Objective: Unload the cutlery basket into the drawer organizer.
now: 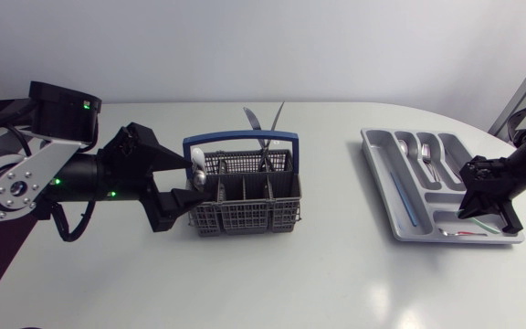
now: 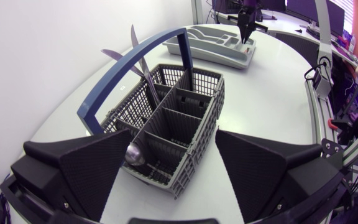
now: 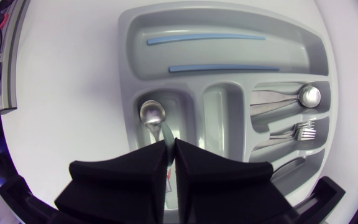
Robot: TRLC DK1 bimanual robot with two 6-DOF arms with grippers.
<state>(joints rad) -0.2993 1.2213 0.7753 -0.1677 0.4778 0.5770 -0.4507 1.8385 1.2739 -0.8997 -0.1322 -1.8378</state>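
The cutlery basket (image 1: 245,217) stood mid-worktop (image 1: 318,274), two knives (image 1: 263,123) upright at its far side and a basket spoon (image 2: 134,152), bowl uppermost, in its left end cell, so unloading looked only partly done. The left gripper (image 2: 173,149) sat at that end, fingers spread wide and grasping nothing, apparently lined up for that spoon. To the right, the drawer organizer (image 1: 377,151) held forks (image 3: 300,132), a large spoon (image 3: 309,95) and two blue sticks (image 3: 207,39). The right gripper (image 3: 171,144), fingers clenched on a small spoon (image 3: 152,113), hung over a near compartment, seemingly to lay it flat.
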